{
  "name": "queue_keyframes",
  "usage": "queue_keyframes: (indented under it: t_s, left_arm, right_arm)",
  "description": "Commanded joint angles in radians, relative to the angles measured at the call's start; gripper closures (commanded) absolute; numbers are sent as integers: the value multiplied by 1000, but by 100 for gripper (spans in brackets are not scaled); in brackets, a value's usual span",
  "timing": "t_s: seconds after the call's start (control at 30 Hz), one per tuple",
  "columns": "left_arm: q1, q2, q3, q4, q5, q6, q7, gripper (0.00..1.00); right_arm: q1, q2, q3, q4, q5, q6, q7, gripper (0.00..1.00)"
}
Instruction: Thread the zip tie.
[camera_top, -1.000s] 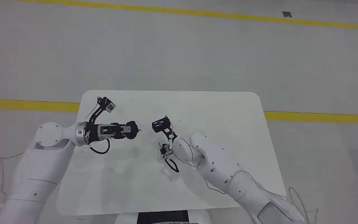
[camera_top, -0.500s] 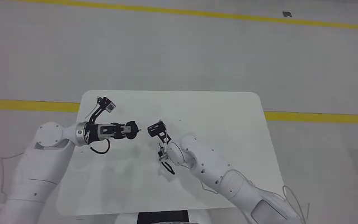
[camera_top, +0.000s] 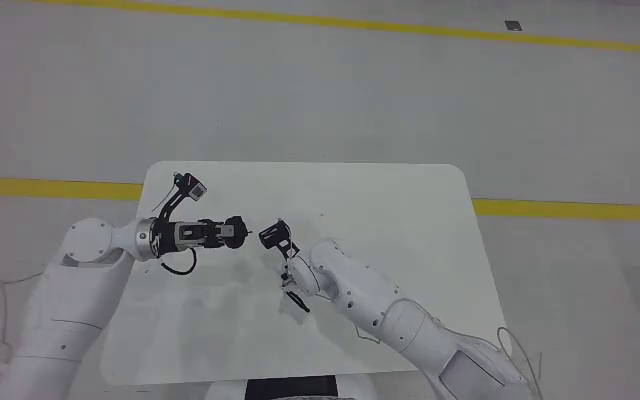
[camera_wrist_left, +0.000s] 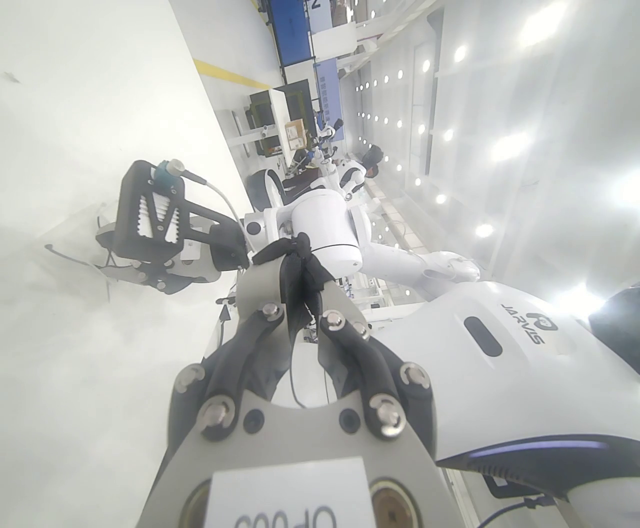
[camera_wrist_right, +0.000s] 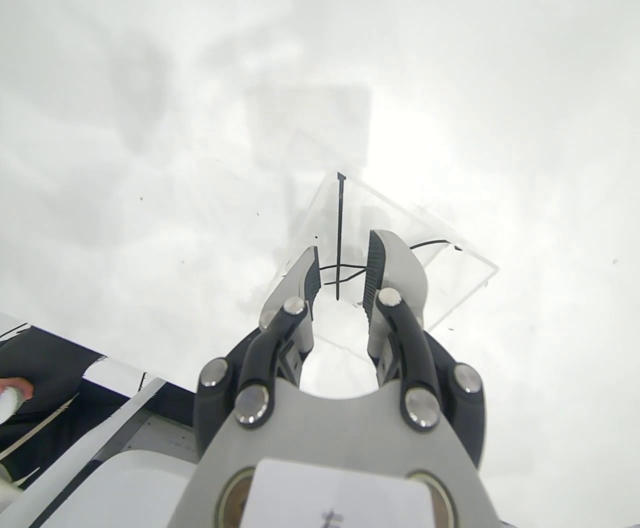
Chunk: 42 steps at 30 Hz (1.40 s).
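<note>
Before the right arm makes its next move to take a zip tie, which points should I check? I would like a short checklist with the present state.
1. Right pincer open: ok.
2. A zip tie lined up between its fingers: ok.
3. Fingers already touching that zip tie: cannot tell.
4. Clear tray below the right pincer: ok.
5. Left pincer shut on a black item: ok; what the item is: cannot tell.
6. Gap between the two pincers, seen in the top view: ok.

L jaws near R jaws, table (camera_top: 420, 210) rt free
</note>
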Motion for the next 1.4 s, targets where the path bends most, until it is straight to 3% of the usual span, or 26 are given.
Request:
queue_keyframes:
  t_s: [0.0, 0.6, 1.07, 1.37]
  left_arm:
    - [0, 0, 0, 0, 0, 0, 0, 100]
    - [0, 0, 0, 0, 0, 0, 0, 100]
    - [0, 0, 0, 0, 0, 0, 0, 100]
    - [0, 0, 0, 0, 0, 0, 0, 100]
  right_arm:
    - [1, -4, -1, 6, -2, -4, 1, 78]
    - [12, -40, -16, 54, -43, -43, 29, 79]
    - [12, -64, -9, 75, -114, 0, 55, 80]
    - [1, -75, -9, 67, -133, -61, 58, 77]
